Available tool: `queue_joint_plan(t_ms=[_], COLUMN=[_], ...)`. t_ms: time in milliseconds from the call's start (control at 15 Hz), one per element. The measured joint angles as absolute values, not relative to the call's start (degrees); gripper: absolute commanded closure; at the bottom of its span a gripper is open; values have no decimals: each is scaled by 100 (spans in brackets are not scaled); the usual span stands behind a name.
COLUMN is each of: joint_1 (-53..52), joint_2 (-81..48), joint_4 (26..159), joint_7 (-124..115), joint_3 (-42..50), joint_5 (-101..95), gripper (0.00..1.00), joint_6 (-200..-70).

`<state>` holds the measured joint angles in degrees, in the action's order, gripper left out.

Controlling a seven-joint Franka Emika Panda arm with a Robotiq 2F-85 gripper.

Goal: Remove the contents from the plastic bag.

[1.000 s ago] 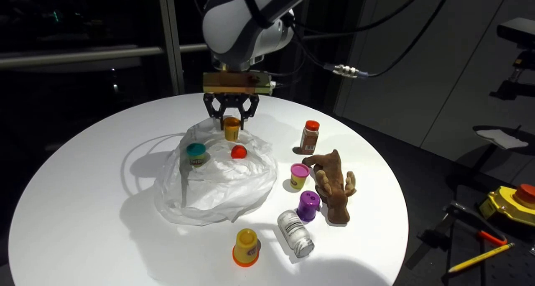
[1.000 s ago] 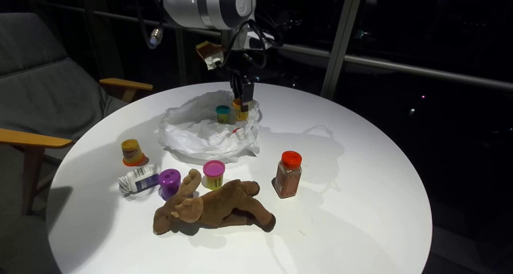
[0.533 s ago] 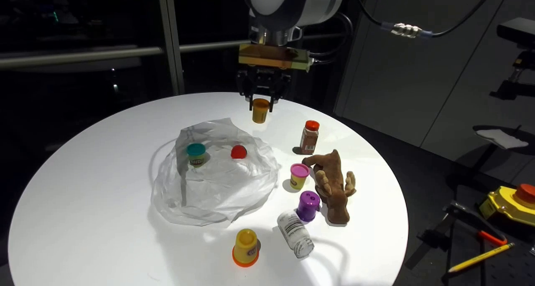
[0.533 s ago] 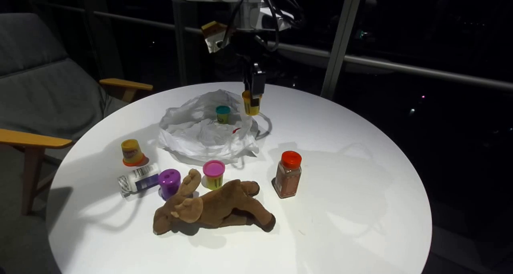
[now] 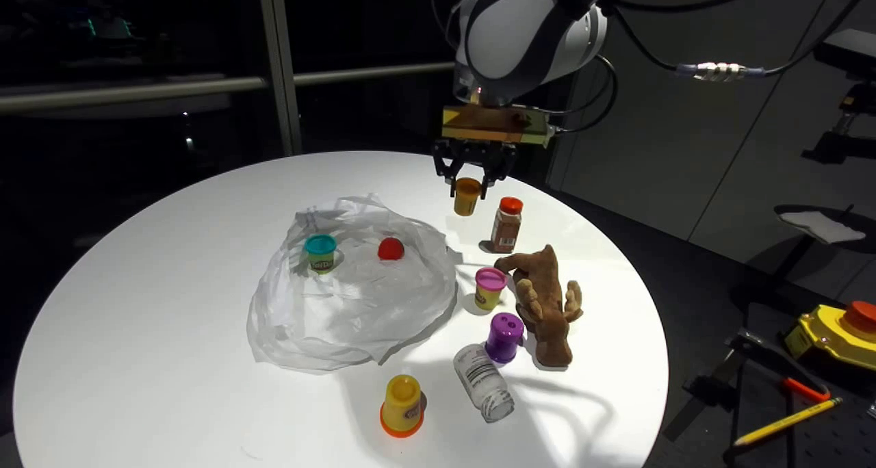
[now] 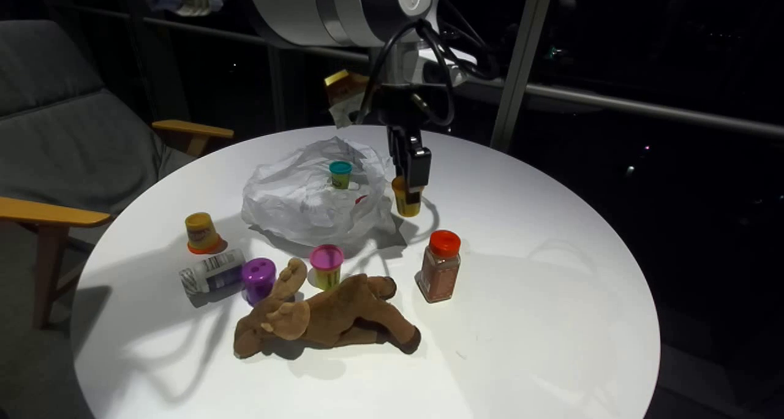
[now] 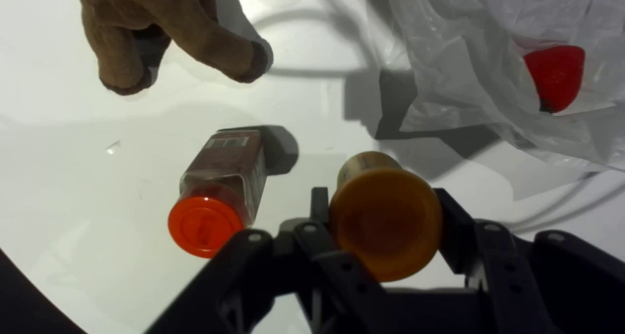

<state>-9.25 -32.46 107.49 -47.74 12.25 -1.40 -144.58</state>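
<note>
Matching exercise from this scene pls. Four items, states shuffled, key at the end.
Items
1. orange-topped tub
2. teal-topped tub
3. white bottle
4. yellow tub

States
A. lying on its side on the table
B. upside down, wider end at the bottom
C. held in the gripper
D. upright amid the film of the plastic bag

Pairs: 1-C, 2-D, 3-A, 4-B

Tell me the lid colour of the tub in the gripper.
The lid is orange, darker in the middle; it shows best in the wrist view.
</note>
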Motion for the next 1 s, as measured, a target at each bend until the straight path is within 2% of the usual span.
queue_joint_plan(t_ms=[800, 867, 933, 1000], joint_1=[-868, -850, -830, -808], joint_2=[-4130, -4207, -4270, -4318], joint_4=[10462, 10420, 10375, 10330], joint_7=[-4774, -4774, -4774, -4769], joint_3=[1220, 1215, 1208, 1201], joint_5=[-169, -158, -145, -130], gripper=[72, 37, 21, 14], joint_6=[-14470, -14470, -14469, -14460])
